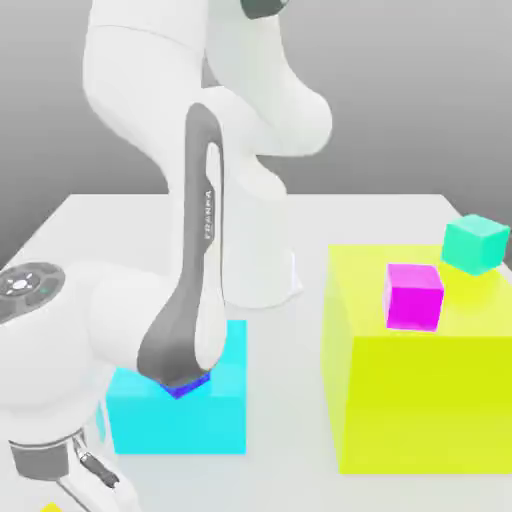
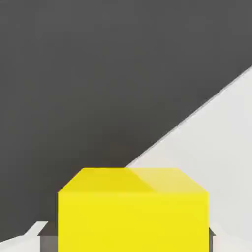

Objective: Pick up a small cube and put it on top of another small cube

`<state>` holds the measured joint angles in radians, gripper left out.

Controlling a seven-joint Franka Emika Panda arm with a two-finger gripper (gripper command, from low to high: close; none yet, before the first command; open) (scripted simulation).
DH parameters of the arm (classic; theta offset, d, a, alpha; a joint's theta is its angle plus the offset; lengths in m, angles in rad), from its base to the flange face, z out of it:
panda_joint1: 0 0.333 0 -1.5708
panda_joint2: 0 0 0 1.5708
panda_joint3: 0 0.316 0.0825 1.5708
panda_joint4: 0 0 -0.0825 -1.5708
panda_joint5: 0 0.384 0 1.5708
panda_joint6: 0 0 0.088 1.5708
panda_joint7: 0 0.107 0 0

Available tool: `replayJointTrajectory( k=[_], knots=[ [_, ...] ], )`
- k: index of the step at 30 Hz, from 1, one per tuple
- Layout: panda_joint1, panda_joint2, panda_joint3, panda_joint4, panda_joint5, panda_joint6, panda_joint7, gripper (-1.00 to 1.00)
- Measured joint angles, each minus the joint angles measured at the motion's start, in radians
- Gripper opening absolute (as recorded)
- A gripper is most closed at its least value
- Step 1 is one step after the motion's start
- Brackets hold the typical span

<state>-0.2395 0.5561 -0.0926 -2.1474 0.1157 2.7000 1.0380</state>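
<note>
Four small cubes and two large blocks share the white table (image 1: 100, 215) with a single arm. At the near left corner, the gripper (image 2: 129, 235) hangs low with its jaws pinching a small yellow cube (image 2: 132, 211); the hand view shows a pad tight against each side of it, with no gap. The cube has no long axis, being equal on all sides. To its right and a little farther off stands one cyan block (image 1: 215, 415), with a blue-violet cube (image 1: 185, 388) on its top, partly behind the arm's link. Farther right is one big yellow block (image 1: 420, 400), carrying a magenta cube (image 1: 413, 295) and, at its far right corner, a teal cube (image 1: 475, 243). Every candidate base thus lies rightward and higher than the jaws; the blue-violet one looks nearest, so the carry probably runs up and right.
</note>
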Motion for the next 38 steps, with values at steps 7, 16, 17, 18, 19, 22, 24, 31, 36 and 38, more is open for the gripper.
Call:
replayJointTrajectory(
  k=[7, 16, 17, 18, 19, 22, 24, 31, 36, 38],
  knots=[
    [0.032, -0.219, 0.046, -0.008, 0.008, -0.150, -0.052, -1.00],
    [0.249, -0.544, 0.258, -0.079, 0.066, -0.365, -0.398, -1.00],
    [0.295, -0.580, 0.268, -0.092, 0.072, -0.391, -0.441, -1.00],
    [0.324, -0.617, 0.275, -0.104, 0.078, -0.417, -0.483, -1.00],
    [0.352, -0.654, 0.279, -0.117, 0.083, -0.443, -0.525, -1.00],
    [0.423, -0.766, 0.314, -0.155, 0.100, -0.522, -0.653, -1.00],
    [0.481, -0.841, 0.340, -0.180, 0.112, -0.576, -0.739, -1.00],
    [0.650, -1.051, 0.428, -0.314, 0.077, -0.708, -0.972, -1.00],
    [0.655, -1.009, 0.458, -0.416, 0.076, -0.572, -0.978, 1.00],
    [0.655, -1.009, 0.458, -0.416, 0.076, -0.572, -0.978, 1.00]
  ],
)
